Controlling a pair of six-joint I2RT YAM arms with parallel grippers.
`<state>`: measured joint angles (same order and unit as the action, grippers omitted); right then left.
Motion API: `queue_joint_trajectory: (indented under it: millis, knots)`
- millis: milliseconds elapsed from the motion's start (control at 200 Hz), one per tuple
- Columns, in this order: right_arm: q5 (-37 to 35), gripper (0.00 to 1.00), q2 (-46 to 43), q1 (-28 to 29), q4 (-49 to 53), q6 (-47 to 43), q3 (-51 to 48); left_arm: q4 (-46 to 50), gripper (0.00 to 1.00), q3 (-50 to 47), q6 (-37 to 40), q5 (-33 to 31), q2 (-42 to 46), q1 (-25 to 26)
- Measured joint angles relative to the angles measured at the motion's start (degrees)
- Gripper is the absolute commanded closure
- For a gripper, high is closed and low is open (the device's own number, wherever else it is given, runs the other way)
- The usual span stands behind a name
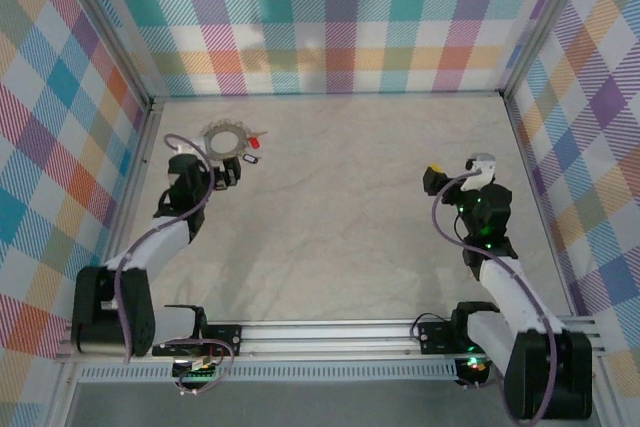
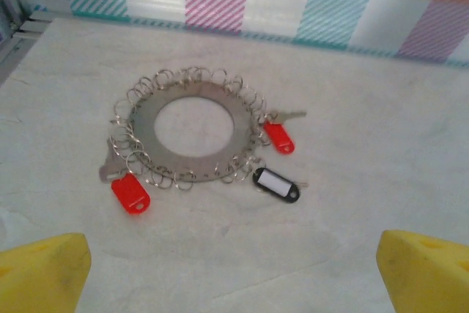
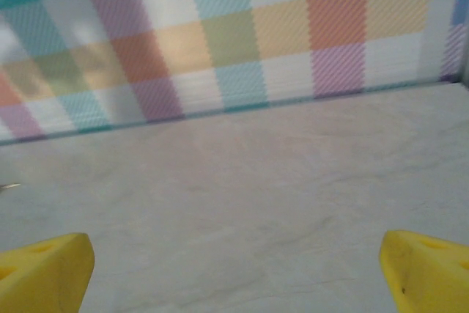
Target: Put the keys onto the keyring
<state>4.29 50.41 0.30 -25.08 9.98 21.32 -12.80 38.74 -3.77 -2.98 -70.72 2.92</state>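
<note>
The keyring [image 2: 192, 127] is a flat grey metal ring edged with small wire loops, lying on the table at the back left [image 1: 226, 137]. One red-headed key [image 2: 278, 137] rests against its right rim [image 1: 262, 134]. Another red-headed key [image 2: 130, 193] lies at its near left rim. A black tag with a white label [image 2: 277, 185] sits by the near right rim [image 1: 249, 159]. Whether any of them is hooked on, I cannot tell. My left gripper [image 2: 234, 276] is open just short of the ring [image 1: 222, 175], its yellow fingertips [image 2: 40, 273] wide apart. My right gripper [image 3: 234, 276] is open over bare table [image 1: 445, 175], holding nothing.
Plaid walls [image 1: 330, 17] close off the table at the back and both sides. The back wall's foot [image 2: 242, 31] runs a short way beyond the ring. A metal frame post [image 1: 135, 147] stands close to the left of the left arm.
</note>
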Motion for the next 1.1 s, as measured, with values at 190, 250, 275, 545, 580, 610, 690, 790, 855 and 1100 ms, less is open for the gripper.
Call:
queue_joint_trajectory:
  millis: [190, 250, 275, 545, 580, 610, 690, 790, 855, 1100]
  knots:
    - [10.82, 0.00, -9.35, 0.81, 12.72, 9.44, 2.99, 26.01, 0.00, 14.49, -10.60, -2.62, 2.73, 0.00]
    - [13.09, 0.00, -10.40, 2.62, 17.14, 12.48, 4.20, 34.60, 0.00, 18.18, -14.43, -3.54, 1.64, -0.20]
    - [13.55, 0.00, -10.47, 3.67, 19.50, 13.27, 5.07, 37.86, 0.00, 19.58, -14.84, -3.23, 0.81, -0.33]
    - [-2.21, 0.00, -8.28, 7.15, 47.63, 19.85, 19.12, 57.83, 0.00, 31.45, -14.43, 1.97, -13.35, -0.44]
    - [-5.86, 0.00, -8.55, 7.04, 50.21, 20.06, 20.31, 58.88, 0.00, 33.11, -14.38, 2.56, -14.99, -0.44]
    - [-8.57, 0.00, -8.87, 6.88, 52.17, 20.06, 21.14, 59.39, 0.00, 34.56, -14.25, 3.02, -16.31, -0.44]
    - [-14.25, 0.00, -9.33, 6.43, 57.72, 20.33, 23.69, 59.19, 0.00, 38.18, -14.21, 3.91, -19.26, -0.44]
    - [-16.28, 0.00, -7.32, 6.08, 65.68, 21.64, 27.69, 58.42, 0.00, 42.51, -14.23, 4.96, -23.61, -0.44]
    - [-15.82, 0.00, -4.52, 6.08, 70.82, 22.32, 29.42, 56.94, 0.00, 45.29, -14.27, 5.51, -27.54, -0.44]
    - [-14.86, 0.00, 3.96, 6.05, 86.14, 25.29, 32.30, 54.18, 0.00, 61.94, -14.78, 5.97, -48.43, -0.44]
